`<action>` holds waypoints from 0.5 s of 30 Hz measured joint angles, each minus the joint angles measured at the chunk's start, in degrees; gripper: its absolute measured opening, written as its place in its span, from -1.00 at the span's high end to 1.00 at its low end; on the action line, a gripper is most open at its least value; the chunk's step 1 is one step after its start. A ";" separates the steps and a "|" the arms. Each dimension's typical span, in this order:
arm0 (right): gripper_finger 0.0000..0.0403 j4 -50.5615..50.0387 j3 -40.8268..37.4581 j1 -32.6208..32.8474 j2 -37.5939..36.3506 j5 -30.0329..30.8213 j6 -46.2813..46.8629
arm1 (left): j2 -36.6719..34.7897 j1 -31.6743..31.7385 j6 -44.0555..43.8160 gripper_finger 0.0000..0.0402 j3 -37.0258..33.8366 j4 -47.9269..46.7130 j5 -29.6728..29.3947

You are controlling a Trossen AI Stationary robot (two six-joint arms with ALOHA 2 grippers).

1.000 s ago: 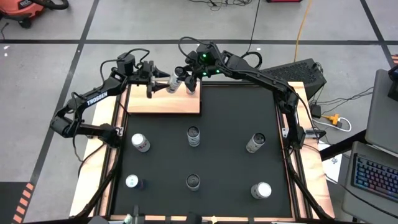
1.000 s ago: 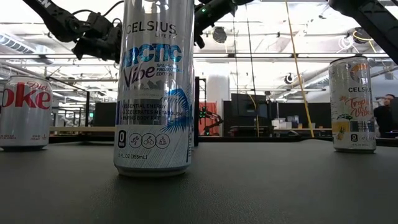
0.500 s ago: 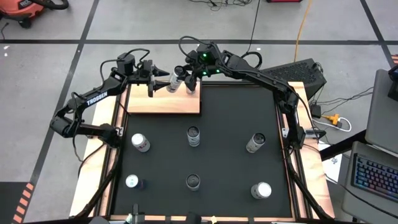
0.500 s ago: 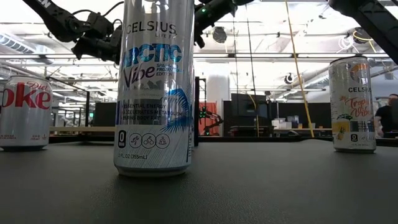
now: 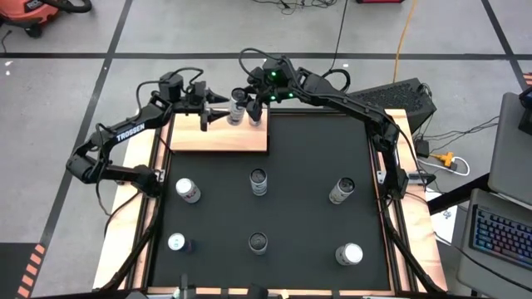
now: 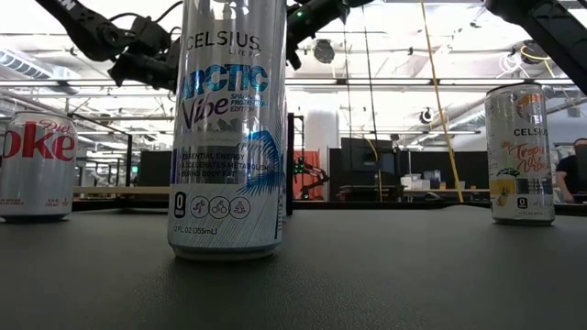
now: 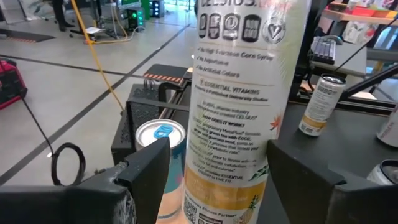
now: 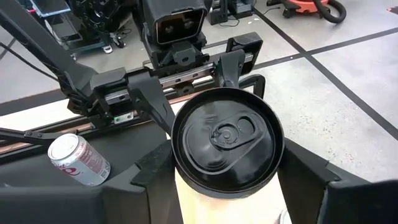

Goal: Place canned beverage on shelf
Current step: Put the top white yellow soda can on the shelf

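The canned beverage (image 5: 237,108) is a tall white Celsius can with a black top (image 8: 227,138). It stands upright over the far right corner of the shelf (image 5: 218,139), a light-wood board at the mat's far left. My right gripper (image 5: 252,104) is shut on the can. My left gripper (image 5: 221,110) faces it from the left with its fingers (image 7: 149,165) on either side of the can's body (image 7: 239,124). In the low view a near can hides the held one. Both grippers show at the top there, left (image 6: 147,57) and right (image 6: 307,23). My right gripper pinches the can's upper part, just under the rim (image 8: 180,171), between its two fingers. They come from the table's right, slanting slightly down. The can is now nearly upright; its bottom is hidden. My left gripper: a gap shows beside one finger; whether the other touches, I cannot tell.
Several cans stand on the black mat (image 5: 299,149): a tall Arctic Vibe can (image 6: 229,128) closest to the low camera, a Diet Coke (image 6: 35,165) and another Celsius can (image 6: 520,154). A silver can top with a blue tab (image 7: 160,134) shows beside the held can.
My left gripper has swung a little to the right beside the can. The right gripper has kept still, and the can has tilted from a slant to nearly upright.
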 joint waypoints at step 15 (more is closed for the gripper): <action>-0.01 -0.35 0.00 0.31 1.09 -0.52 0.04 | 0.00 -2.98 -0.09 -0.30 0.00 -0.04 -0.04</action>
